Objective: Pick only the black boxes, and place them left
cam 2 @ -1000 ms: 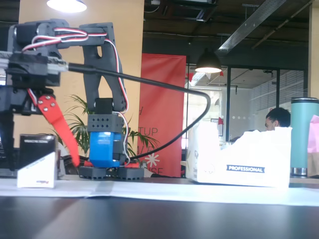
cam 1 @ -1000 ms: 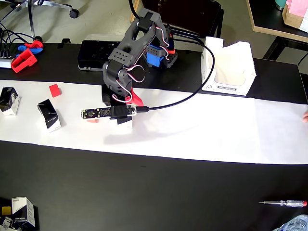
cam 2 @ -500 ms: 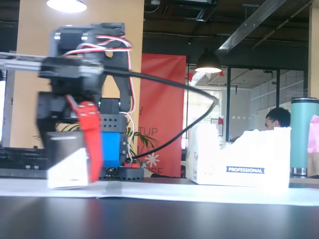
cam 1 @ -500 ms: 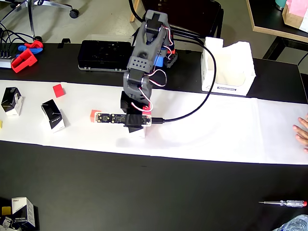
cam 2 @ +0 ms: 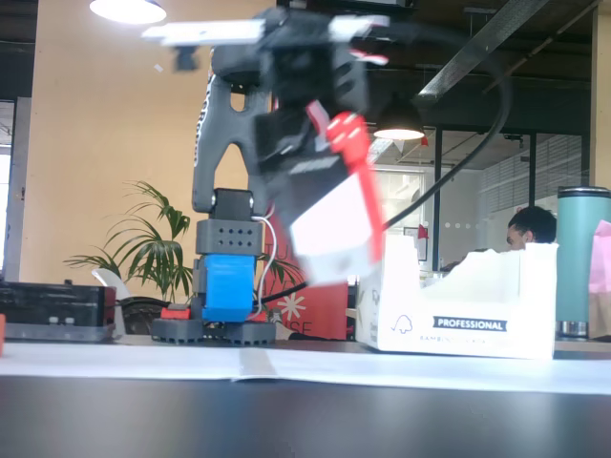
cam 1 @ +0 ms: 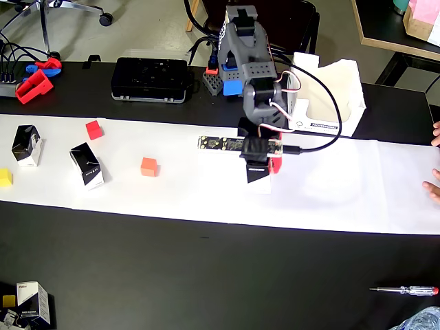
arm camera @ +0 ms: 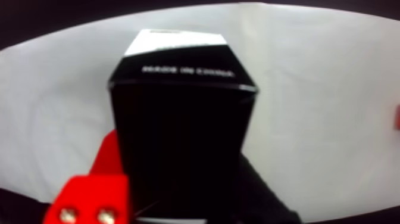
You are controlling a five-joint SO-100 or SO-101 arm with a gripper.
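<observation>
Right now we carry one black box [arm camera: 181, 125] pinched in our gripper [cam 1: 259, 172], lifted clear above the white paper strip [cam 1: 330, 185] so it won't drag; two more black boxes [cam 1: 87, 166] sit toward the overhead view's left end, beside the coloured cubes [cam 1: 149, 167]

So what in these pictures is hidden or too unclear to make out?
- Held glossy black cardboard box: mostly covered by the arm overhead, motion-blurred in the fixed view.
- Gripper: far finger hidden behind the box in the wrist view.
- Small print on the two black boxes on the white paper: too small overhead.
</observation>
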